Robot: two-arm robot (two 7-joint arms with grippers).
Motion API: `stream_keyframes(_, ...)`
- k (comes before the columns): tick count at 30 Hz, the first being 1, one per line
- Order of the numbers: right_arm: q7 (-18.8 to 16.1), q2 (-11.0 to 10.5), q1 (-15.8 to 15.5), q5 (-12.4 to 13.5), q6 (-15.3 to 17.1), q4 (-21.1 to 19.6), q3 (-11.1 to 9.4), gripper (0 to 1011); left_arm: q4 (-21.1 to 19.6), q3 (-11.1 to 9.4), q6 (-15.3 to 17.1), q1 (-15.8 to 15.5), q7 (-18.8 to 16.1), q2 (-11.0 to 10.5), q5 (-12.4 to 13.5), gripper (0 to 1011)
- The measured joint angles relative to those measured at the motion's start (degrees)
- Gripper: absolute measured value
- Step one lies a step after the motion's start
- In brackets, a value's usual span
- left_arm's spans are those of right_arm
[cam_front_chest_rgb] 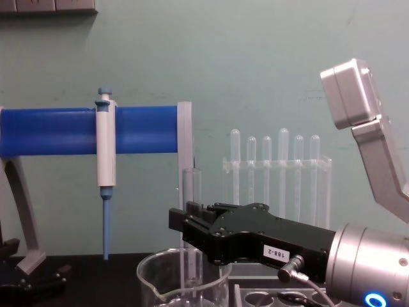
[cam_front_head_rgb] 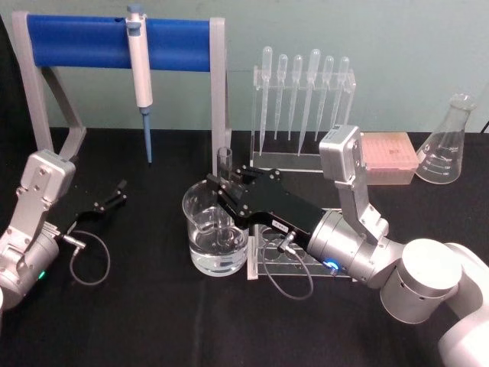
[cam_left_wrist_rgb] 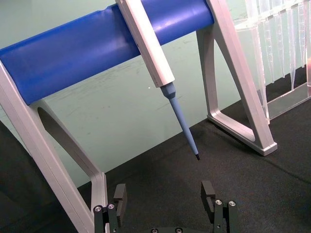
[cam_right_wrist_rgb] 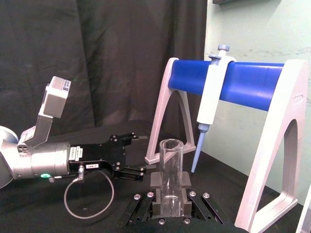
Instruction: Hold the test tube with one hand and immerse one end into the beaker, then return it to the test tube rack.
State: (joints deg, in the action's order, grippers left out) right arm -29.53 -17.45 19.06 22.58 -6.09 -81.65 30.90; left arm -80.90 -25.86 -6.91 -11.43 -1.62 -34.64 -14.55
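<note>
The test tube [cam_front_head_rgb: 224,162] stands upright with my right gripper [cam_front_head_rgb: 222,191] shut on its middle. Its open rim rises above the fingers in the right wrist view [cam_right_wrist_rgb: 170,167]. Its lower part reaches down inside the beaker [cam_front_head_rgb: 200,243], a wide clear glass with water in the bottom. I cannot tell whether the tube's tip touches the water. In the chest view the test tube [cam_front_chest_rgb: 190,192] drops past the right gripper [cam_front_chest_rgb: 185,225] into the beaker [cam_front_chest_rgb: 160,281]. My left gripper [cam_front_head_rgb: 114,195] rests open and empty on the black table at the left, with its fingers [cam_left_wrist_rgb: 208,191] spread.
A blue-and-white pipettor [cam_front_head_rgb: 140,73] hangs on the blue-barred stand [cam_front_head_rgb: 84,42] behind the beaker. A clear rack of plastic pipettes [cam_front_head_rgb: 302,99] stands at the back. A white tube rack [cam_front_head_rgb: 263,264] lies under my right arm. A pink box [cam_front_head_rgb: 390,157] and a flask [cam_front_head_rgb: 447,145] sit at the far right.
</note>
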Motion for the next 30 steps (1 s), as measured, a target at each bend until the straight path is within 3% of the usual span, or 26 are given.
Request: stream_keyframes(30, 0.0, 0.0, 0.0, 0.0, 0.0, 0.0, 0.0, 225, 0.0, 0.0, 0.0, 0.0, 0.0, 0.0, 0.0, 1000)
